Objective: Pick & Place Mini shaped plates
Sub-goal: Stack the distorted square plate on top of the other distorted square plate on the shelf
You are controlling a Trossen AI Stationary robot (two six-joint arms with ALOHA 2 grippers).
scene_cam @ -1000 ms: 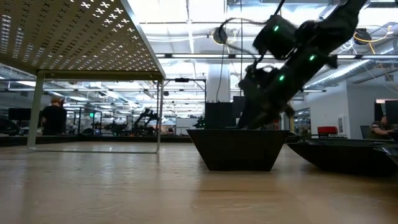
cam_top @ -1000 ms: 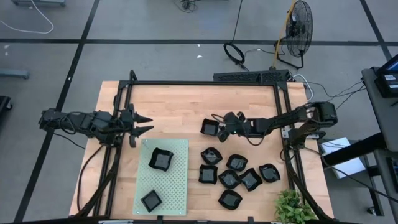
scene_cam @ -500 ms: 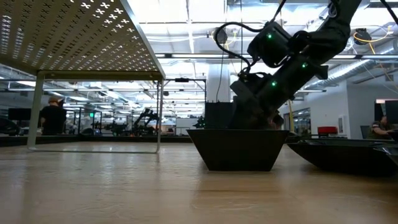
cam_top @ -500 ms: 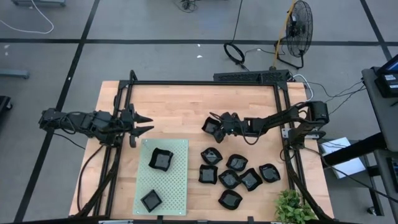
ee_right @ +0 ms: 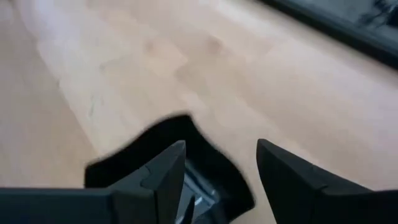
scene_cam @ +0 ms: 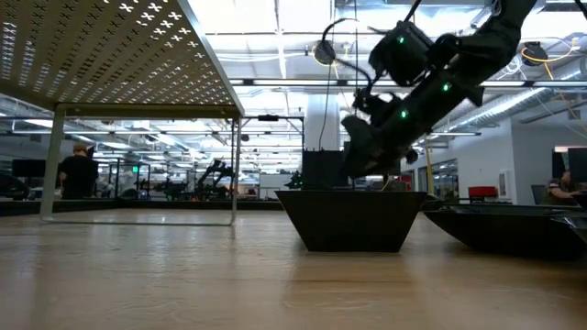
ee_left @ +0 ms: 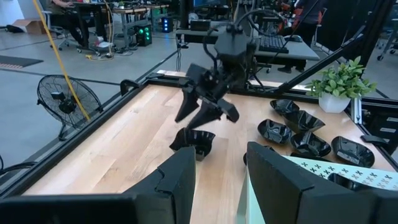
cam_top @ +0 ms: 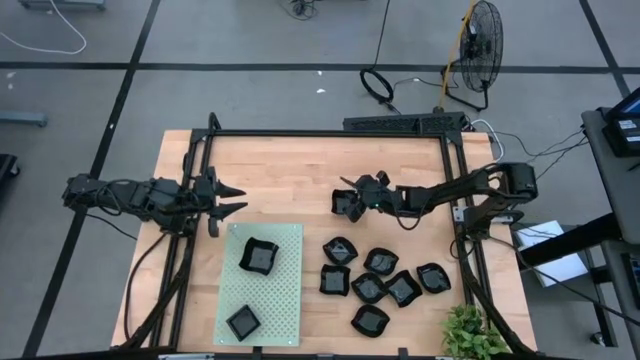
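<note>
With two glossy black mini shaped plates (cam_top: 257,256) on the pale green perforated mat (cam_top: 283,300), the right gripper (cam_top: 352,196) hovered open-fingered over a lone plate (cam_top: 345,205) on the wooden table (cam_top: 280,170), seven more (cam_top: 381,278) clustered beside the mat, while the left gripper (cam_top: 232,198) waited open.

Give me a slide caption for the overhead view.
Right tool open over a lone black dish; left tool waits beside the green mat.

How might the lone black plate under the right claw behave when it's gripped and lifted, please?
The plate looks glossy, so it may slip between the fingers. The sloped walls and flat base of a nearer plate, seen in the low view, suggest this one will sit steady rather than roll. It seems rigid and probably light. The right claw hangs open above it.
</note>
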